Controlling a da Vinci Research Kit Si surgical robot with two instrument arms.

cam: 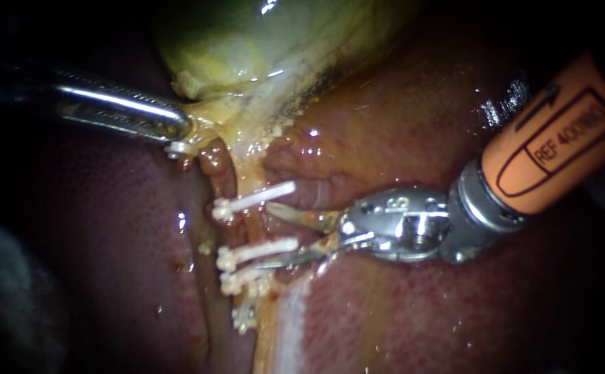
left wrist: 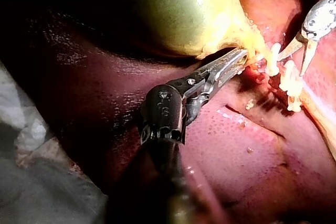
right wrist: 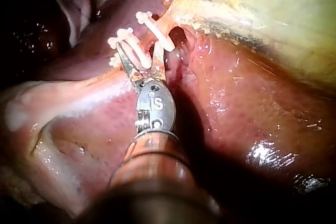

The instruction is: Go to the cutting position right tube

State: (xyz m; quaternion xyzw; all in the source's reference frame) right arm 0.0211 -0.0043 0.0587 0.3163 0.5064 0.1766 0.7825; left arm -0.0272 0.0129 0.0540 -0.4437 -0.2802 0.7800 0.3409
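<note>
The clipped tube [cam: 249, 227] runs down from the gallbladder neck, crossed by several white clips [cam: 254, 199]. My right instrument [cam: 264, 235], on an orange shaft, has thin blades open around this tube. Its upper blade lies just under the top clip and its lower blade under the second clip [cam: 261, 249]. In the right wrist view a clip [right wrist: 140, 51] lies between the open blades [right wrist: 139, 50]. My left instrument [cam: 178, 131] is shut on yellow tissue at the gallbladder neck, holding it to the left. A brownish tube [cam: 216, 166] hangs beside it.
The green-yellow gallbladder [cam: 261, 48] fills the upper middle. Red liver [cam: 420, 312] surrounds the tubes on both sides. A pale strip of tissue [cam: 289, 318] runs down below the clips. Grey cloth [left wrist: 31, 182] lies beside the left shaft.
</note>
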